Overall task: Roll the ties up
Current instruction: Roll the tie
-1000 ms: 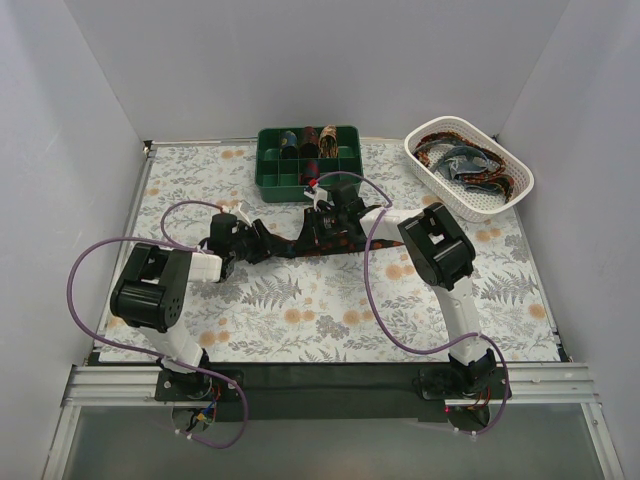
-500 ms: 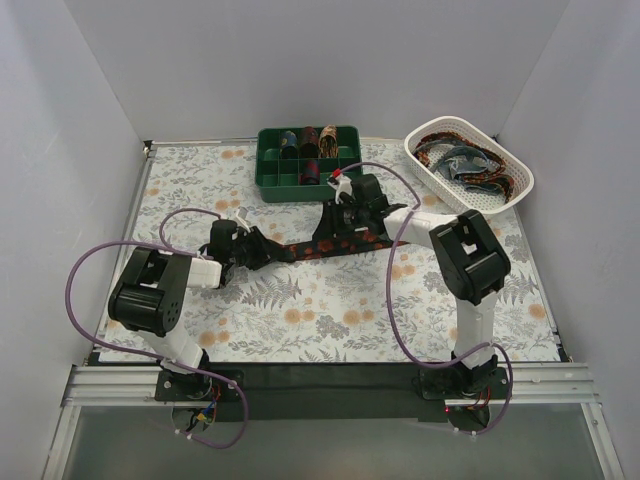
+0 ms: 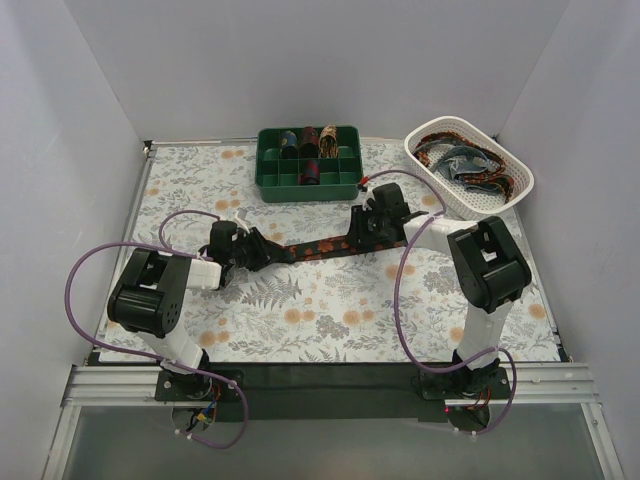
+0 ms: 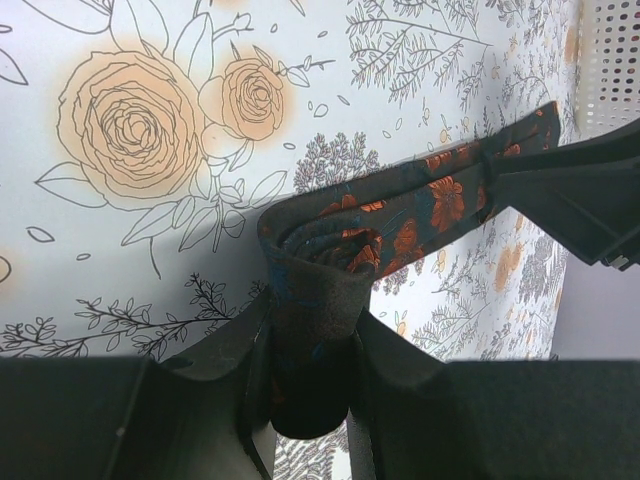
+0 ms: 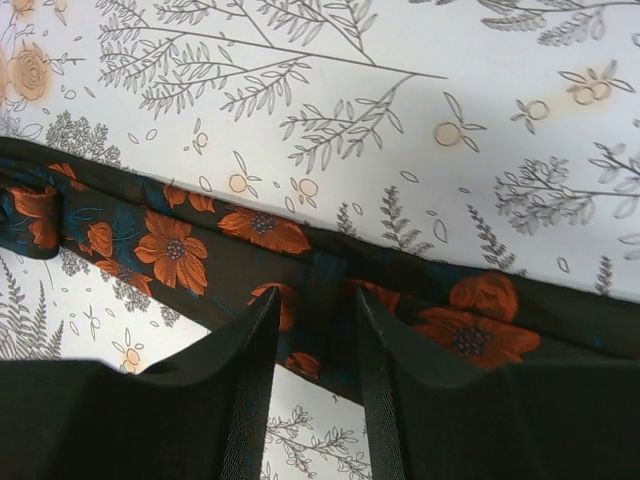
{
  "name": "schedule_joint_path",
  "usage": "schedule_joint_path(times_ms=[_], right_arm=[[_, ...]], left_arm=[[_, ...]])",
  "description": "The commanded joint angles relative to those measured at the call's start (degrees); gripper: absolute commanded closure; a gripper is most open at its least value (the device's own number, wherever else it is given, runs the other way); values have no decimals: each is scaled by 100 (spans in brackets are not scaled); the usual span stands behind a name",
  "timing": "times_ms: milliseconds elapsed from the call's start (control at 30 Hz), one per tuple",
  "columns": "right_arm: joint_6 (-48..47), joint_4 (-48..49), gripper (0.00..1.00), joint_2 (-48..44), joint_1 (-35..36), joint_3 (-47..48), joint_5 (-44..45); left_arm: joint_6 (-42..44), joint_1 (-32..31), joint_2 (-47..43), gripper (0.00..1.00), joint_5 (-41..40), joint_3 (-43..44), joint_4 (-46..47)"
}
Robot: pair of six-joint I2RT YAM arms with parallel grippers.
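While the tie (image 3: 318, 245) lies stretched mid-table on the floral cloth (image 3: 300, 315), we list: left gripper (image 4: 310, 345), pinched on its coiled end; mid-strip, taut; right gripper (image 5: 314, 310), partly open over the free length. For a tight roll, we judge even tension and aligned edges essential.

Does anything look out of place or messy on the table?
Nothing stands out. The floral tie is stretched between the left claw and right claw, and the loose ties lie tangled inside the white basket.
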Motion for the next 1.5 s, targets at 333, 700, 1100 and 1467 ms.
schedule_joint_path(times_ms=[333, 700, 1100, 1467], right_arm=[[588, -161, 64, -289, -217, -884, 62], [773, -153, 64, -395, -156, -1052, -34], [738, -170, 62, -553, -15, -885, -87], [465, -363, 43, -1379, -15, -990, 281]], left_arm=[[-725, -19, -324, 89, -711, -220, -176], [-1086, -2, -667, 92, -1748, -229, -676], [882, -273, -930, 99, -3117, 816, -2512], [2297, -933, -764, 100, -5183, 1898, -4016]])
